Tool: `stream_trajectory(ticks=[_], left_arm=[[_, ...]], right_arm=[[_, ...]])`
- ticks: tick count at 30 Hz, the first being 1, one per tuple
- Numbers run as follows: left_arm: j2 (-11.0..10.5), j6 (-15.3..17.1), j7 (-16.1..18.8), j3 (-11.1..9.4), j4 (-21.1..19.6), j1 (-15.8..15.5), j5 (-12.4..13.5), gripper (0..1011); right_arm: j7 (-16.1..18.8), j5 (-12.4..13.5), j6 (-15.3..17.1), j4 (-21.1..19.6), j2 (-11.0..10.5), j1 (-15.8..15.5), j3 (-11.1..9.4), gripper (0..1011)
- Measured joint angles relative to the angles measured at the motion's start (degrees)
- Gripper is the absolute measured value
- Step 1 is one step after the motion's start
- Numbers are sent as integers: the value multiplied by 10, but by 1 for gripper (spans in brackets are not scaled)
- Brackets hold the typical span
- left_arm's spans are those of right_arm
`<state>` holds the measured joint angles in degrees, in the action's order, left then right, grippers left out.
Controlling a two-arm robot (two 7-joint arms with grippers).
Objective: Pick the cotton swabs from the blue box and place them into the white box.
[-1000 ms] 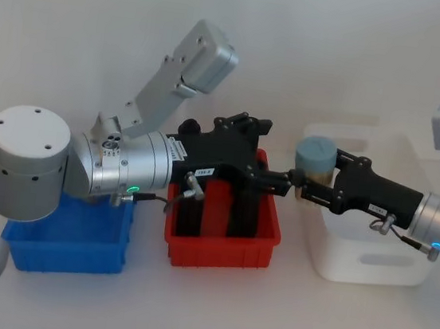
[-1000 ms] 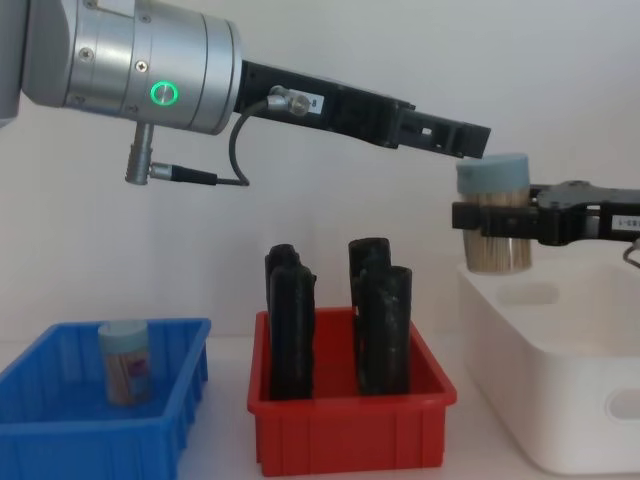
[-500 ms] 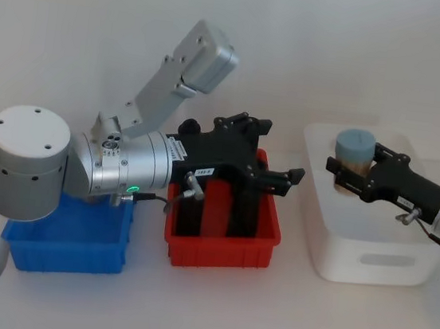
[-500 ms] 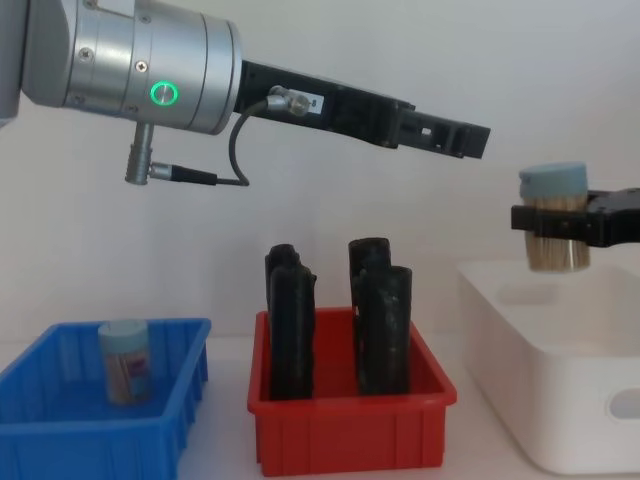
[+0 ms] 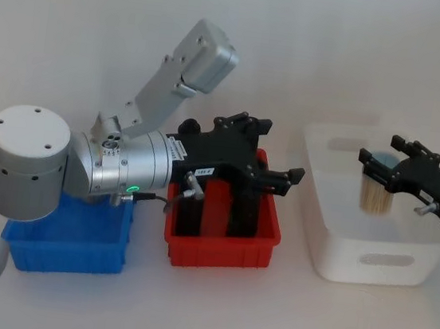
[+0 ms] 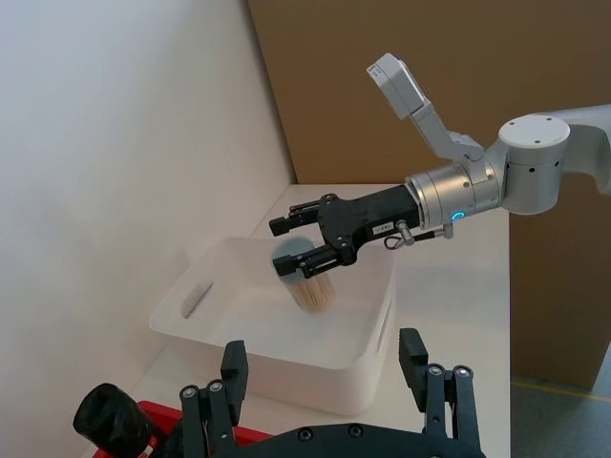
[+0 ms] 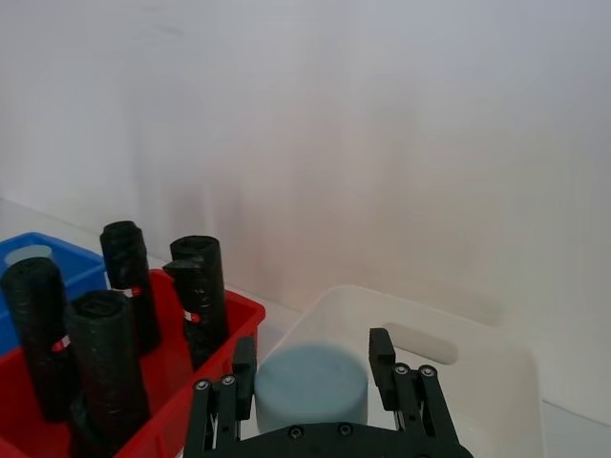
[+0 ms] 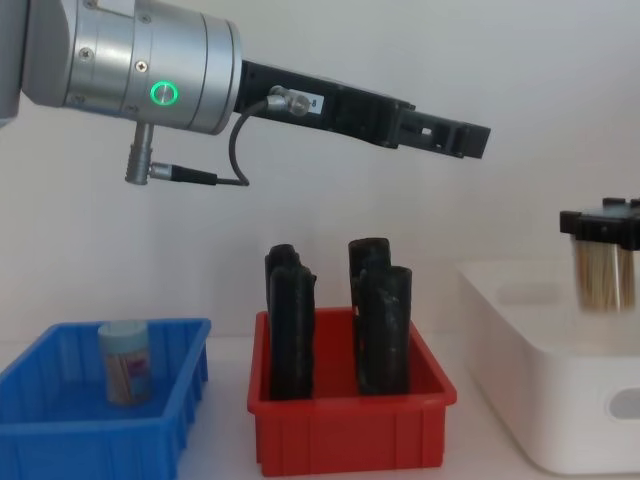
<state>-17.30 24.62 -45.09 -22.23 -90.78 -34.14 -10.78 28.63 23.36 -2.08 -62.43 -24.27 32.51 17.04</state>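
- The right claw [image 5: 381,164], opening around the cap of a swab tub [image 5: 376,198], has just let go of it over the middle of the white box [image 5: 360,264]. A second ago the tub hung at the box's left edge, just beside the tip of the left claw [image 6: 323,361].
- The tub has also come down. In the chest view it sat well above the rim a second ago, and its stick-filled lower half now dips towards the rim line. In the head view that lower half appears to sit between the box walls.
- The tub is falling, cap up, towards the box floor.
- The left claw has not moved. It hangs wide open and empty above the red box [image 5: 221,253] and its black cylinders [image 8: 385,330].
- The carry across looks finished, and what is probably left for this tub is only the landing in the box.
- A second tub [image 8: 125,362] stands upright in the blue box [image 8: 60,440] at the far left of the tabletop [image 5: 209,316]. By that count the job is about half done.
- The open left claw is the nearer one to that tub.
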Motion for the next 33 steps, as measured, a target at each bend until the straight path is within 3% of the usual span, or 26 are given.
stream_trajectory(ticks=[12,23,33], left_arm=[[0,0,0,0,0,0,0,1004],[0,0,0,0,0,0,0,1004],[-1,-6,12,-1,0,6,0,1004]], right_arm=[[-111,-13,0,26,12,7,0,1002],[-193,-29,-11,62,27,22,5,1002],[-197,-31,-11,49,28,12,4,1002]])
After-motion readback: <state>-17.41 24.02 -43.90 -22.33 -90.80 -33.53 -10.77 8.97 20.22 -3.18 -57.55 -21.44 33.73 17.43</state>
